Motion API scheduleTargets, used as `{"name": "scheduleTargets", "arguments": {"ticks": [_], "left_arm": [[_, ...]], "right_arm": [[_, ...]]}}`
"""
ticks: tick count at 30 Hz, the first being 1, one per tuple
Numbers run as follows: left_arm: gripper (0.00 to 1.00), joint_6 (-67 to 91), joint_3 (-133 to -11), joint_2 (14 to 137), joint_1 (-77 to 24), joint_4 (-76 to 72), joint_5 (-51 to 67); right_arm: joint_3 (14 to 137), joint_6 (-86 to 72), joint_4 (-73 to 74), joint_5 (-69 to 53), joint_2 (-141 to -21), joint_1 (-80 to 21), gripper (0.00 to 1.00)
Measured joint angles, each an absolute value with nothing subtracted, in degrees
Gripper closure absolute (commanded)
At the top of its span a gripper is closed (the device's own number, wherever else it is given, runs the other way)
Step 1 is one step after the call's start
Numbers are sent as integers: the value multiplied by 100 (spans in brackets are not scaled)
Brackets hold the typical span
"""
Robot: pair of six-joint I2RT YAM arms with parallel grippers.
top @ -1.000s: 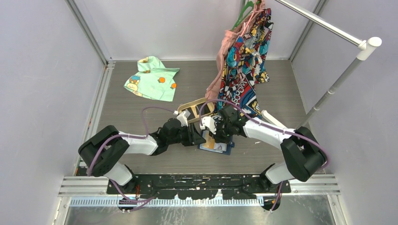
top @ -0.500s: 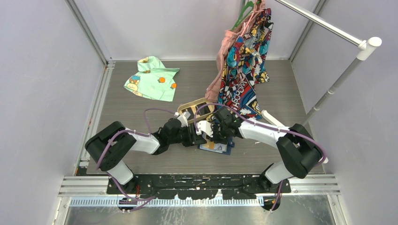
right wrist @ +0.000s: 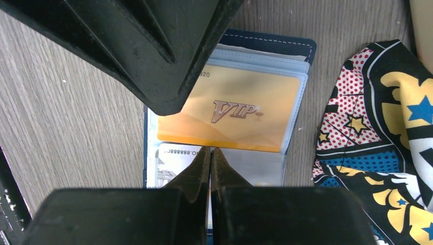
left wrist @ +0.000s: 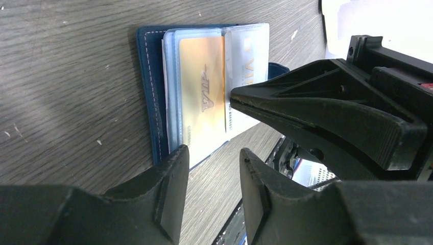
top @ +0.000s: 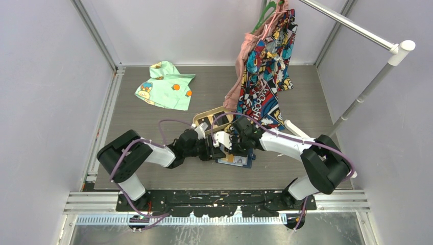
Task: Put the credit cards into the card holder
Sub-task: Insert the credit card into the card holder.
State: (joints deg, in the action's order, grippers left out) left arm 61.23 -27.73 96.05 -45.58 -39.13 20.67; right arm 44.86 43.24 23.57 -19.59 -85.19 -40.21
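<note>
Navy leather-ish card holder [top: 236,160] lies open on the wood-grain table [top: 306,102]. From above you barely see it, since both grippers sit right over it and only its 6 o'clock edge pokes out. The wrist views help. An orange-gold VIP card [right wrist: 230,112] sits in a clear pocket, and a pale card [left wrist: 245,56] sits in the pocket beside it, its print partly cut off by black fingers.

Both arms lie low and stretched out. The left one comes in from 9 o'clock and the right from 3 o'clock, with the wrists nearly meeting over the holder.

Left gripper [left wrist: 212,157] has its jaws partly spread with nothing between them, tips at the holder's edge. Touching or hovering, can't tell. Right gripper [right wrist: 210,152] is pressed together and empty, its tip at the seam between the two cards. Comic-print cloth [right wrist: 378,132] lies just at 3 o'clock of the holder in the right wrist view.
</note>
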Motion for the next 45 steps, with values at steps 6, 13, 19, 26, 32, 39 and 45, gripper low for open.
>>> {"name": "scheduleTargets", "arguments": {"ticks": [6,13,19,26,32,39,45], "left_arm": [[55,6080,-2775,9373,-4558,-3588,1933],[57,6066,-2799,9373,-4556,-3494,1949],[63,6106,-2856,9550,-4554,-3597,2102],[65,6149,-2867,9627,-4536,-3820,2259],[65,6267,-2867,9627,-4536,-4053,2329],[64,6416,-2873,9660,-4536,-4322,2401],[62,6521,-3072,9898,-4582,-4497,2480]], "right_arm": [[4491,4324,2357,-1951,-8530,-4029,96],[4521,4324,2359,-1940,-8560,-4034,96],[4523,4324,2362,-1920,-8565,-4034,96],[4523,4322,2383,-1905,-8565,-4034,96],[4556,4294,2432,-1933,-8565,-4010,95],[4663,4101,2585,-2268,-8565,-3712,93],[4807,3671,2661,-2969,-8442,-2891,88]]}}
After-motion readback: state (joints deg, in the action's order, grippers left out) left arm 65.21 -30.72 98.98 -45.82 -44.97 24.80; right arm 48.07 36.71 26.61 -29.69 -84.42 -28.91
